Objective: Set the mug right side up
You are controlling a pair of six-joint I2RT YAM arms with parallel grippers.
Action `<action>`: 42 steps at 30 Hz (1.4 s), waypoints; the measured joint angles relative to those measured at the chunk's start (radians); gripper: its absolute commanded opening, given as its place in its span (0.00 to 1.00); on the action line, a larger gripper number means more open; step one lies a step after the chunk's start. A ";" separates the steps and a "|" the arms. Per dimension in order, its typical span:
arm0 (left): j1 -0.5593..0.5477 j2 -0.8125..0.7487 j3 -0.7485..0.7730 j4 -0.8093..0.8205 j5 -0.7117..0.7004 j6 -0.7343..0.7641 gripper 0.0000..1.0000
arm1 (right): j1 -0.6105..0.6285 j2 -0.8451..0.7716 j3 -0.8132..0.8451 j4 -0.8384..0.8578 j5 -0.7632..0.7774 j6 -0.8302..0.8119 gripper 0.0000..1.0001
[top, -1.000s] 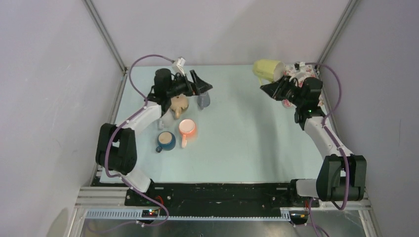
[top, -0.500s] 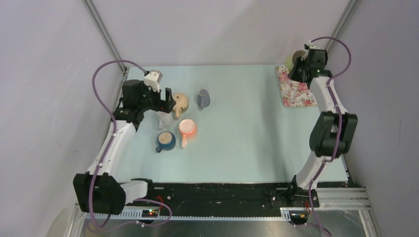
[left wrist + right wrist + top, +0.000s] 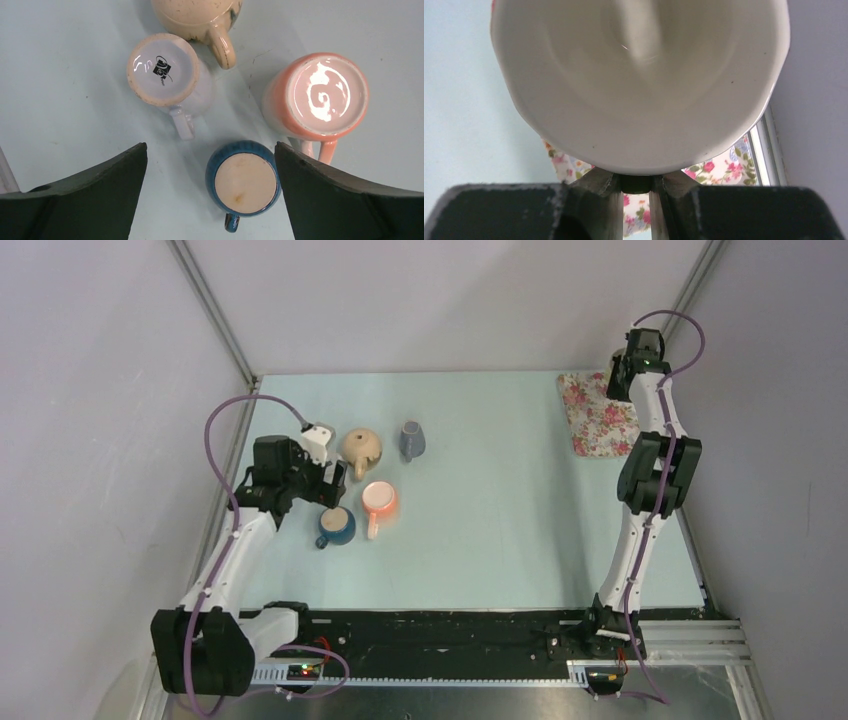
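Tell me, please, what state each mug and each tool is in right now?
White mug: upside down, base up.
Orange mug: upside down.
Blue mug: upside down.
Beige mug: seemingly upside down, partly cropped.
Grey mug: orientation unclear.
Cream mug: gripped by its handle, inside facing the wrist camera.
Left tool: open, above the mugs.
Right tool: shut on the cream mug.

Cream mug (image 3: 639,85) in the right gripper (image 3: 636,186): smooth glazed ceramic, soft sheen, printed floral cloth (image 3: 724,167) below it. Under the left gripper (image 3: 210,150), orange mug (image 3: 320,95) base is glossy and reflective, blue mug (image 3: 245,182) base matt unglazed with ribbed glazed sides. Table (image 3: 65,90) there matt, lightly scuffed.
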 measured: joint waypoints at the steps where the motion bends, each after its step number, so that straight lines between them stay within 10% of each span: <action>1: 0.000 -0.006 -0.005 0.000 0.000 0.005 1.00 | -0.004 0.015 0.015 0.003 0.003 -0.005 0.00; 31: 0.000 0.013 -0.019 0.004 0.005 0.036 1.00 | -0.043 0.225 0.154 0.064 0.005 -0.082 0.01; 37: 0.000 0.013 -0.019 0.005 0.005 0.036 1.00 | -0.044 0.238 0.154 0.070 0.008 -0.097 0.15; 42: 0.000 0.013 -0.019 0.005 0.004 0.036 1.00 | -0.044 0.241 0.154 0.076 0.013 -0.103 0.45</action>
